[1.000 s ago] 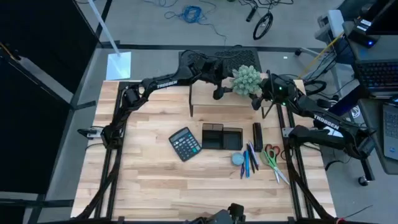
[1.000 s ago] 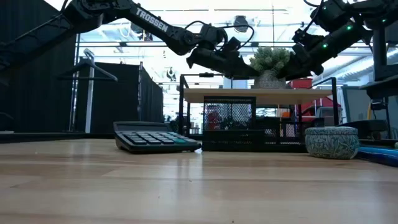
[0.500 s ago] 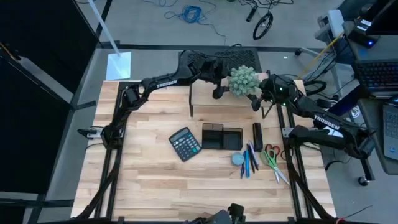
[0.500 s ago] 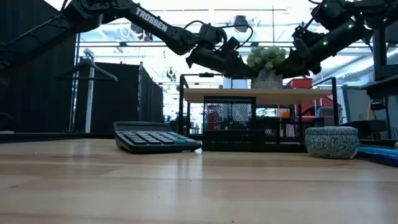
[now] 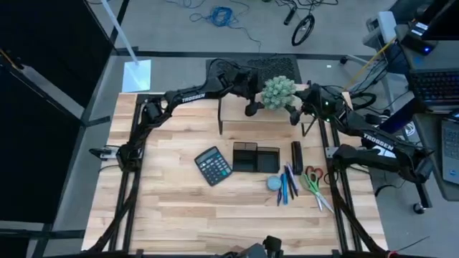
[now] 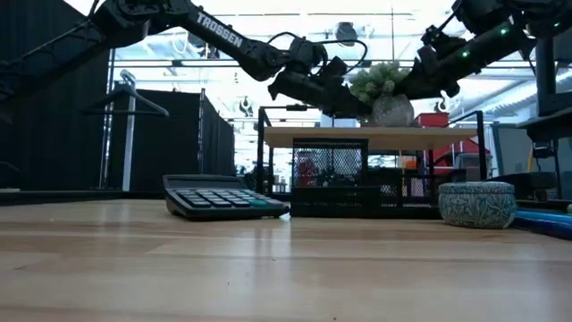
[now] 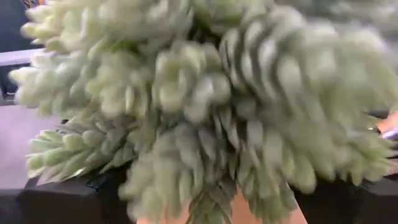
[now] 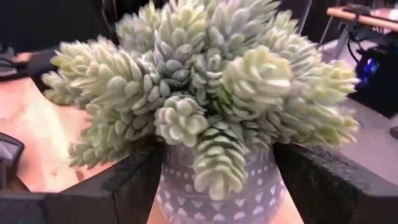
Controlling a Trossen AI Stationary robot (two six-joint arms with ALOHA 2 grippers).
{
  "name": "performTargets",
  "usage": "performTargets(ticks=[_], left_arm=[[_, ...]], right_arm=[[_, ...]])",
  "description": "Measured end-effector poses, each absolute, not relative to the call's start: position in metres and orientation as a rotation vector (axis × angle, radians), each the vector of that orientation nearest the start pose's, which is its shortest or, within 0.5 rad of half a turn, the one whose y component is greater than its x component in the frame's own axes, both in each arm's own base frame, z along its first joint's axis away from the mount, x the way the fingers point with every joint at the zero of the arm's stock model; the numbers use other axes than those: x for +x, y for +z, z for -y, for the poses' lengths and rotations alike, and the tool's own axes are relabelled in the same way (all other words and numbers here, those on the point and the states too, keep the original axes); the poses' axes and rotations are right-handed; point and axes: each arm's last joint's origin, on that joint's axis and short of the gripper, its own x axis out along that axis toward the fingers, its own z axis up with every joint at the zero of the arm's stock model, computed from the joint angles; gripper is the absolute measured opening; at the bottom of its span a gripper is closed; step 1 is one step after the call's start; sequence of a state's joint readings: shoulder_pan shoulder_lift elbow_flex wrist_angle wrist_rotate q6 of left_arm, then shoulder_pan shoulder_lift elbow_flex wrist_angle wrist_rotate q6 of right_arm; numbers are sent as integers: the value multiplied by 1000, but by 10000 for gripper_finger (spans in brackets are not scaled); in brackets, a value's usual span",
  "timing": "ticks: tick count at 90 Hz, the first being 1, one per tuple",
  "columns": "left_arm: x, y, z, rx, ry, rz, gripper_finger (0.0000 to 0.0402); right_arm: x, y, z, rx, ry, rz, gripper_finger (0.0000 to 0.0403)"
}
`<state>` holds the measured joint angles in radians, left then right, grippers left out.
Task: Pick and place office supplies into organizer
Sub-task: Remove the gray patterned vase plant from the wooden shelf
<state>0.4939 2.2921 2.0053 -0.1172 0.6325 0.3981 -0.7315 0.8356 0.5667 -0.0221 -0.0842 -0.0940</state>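
**Potted plant gripped on the shelf riser; supplies untouched on the table**

The right gripper [image 8: 214, 186] was closed on the patterned pot [image 8: 214, 190] of the fuzzy green plant [image 5: 278, 93], 1 dark finger [image 8: 134, 180] pressed on each side of it. In the low view the pot [image 6: 391, 109] was seen tilted but still resting on the top of the wooden shelf riser [image 6: 371, 137]. The left gripper [image 5: 251, 107] was held just beside the plant, on its left, at the far side of the table; how far its fingers were parted could not be told, since its wrist view was filled by the plant's leaves [image 7: 205, 106].

Nearer on the table [image 5: 165, 208], the black mesh organizer [image 5: 256, 158] stood by itself, and nothing could be made out in its compartments. The black calculator [image 5: 214, 165] lay just to its left. To the right of the organizer the office supplies were laid out: a dark rectangular item [image 5: 297, 157], several blue and dark pens [image 5: 287, 185], the round blue-grey disc [image 5: 275, 183] near the organizer's near right corner, and the scissors [image 5: 314, 185] with red and green handles furthest right. All were outside the organizer and well apart from both grippers.
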Motion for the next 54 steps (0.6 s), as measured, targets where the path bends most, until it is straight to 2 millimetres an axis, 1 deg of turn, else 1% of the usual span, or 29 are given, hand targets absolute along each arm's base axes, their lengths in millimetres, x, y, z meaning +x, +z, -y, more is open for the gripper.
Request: performTargets(ticks=[22,35,43,54], left_arm=[[475,256,-235,171,-208,-318,327],[472,265,-234,176,-202,-317,327],[468,276,-232,187,-194,-307,327],[468,284,-230,211,-203,-272,327]], right_arm=[[142,264,122,35,-617,-313,295],[141,260,121,61,-614,-347,295],[141,257,121,71,-610,-363,295],[142,254,120,83,-592,-380,295]])
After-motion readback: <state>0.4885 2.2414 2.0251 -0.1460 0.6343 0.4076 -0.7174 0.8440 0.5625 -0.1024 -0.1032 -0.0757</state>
